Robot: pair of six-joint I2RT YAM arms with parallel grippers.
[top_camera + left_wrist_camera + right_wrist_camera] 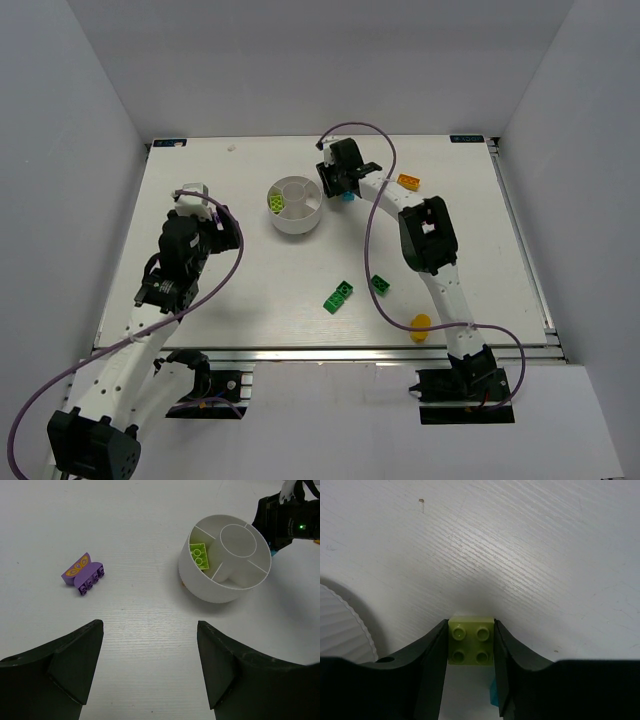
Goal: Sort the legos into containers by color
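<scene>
The round white divided dish (297, 222) stands at mid-table and also shows in the left wrist view (210, 587). One lime lego (275, 203) lies in its left wedge (199, 554). My right gripper (338, 188) is just right of the dish, shut on a second lime lego (471, 640), low over the table. A cyan lego (348, 197) lies beside it and peeks out under the right finger (493, 695). My left gripper (150, 665) is open and empty, left of the dish. A purple lego (83, 573) lies ahead of it to the left.
An orange lego (409, 182) lies at the back right. A bright green lego (339, 296) and a dark green lego (381, 284) lie in front of the dish. A yellow round piece (421, 327) sits by the right arm. The dish wall (340, 625) is close to the right gripper's left.
</scene>
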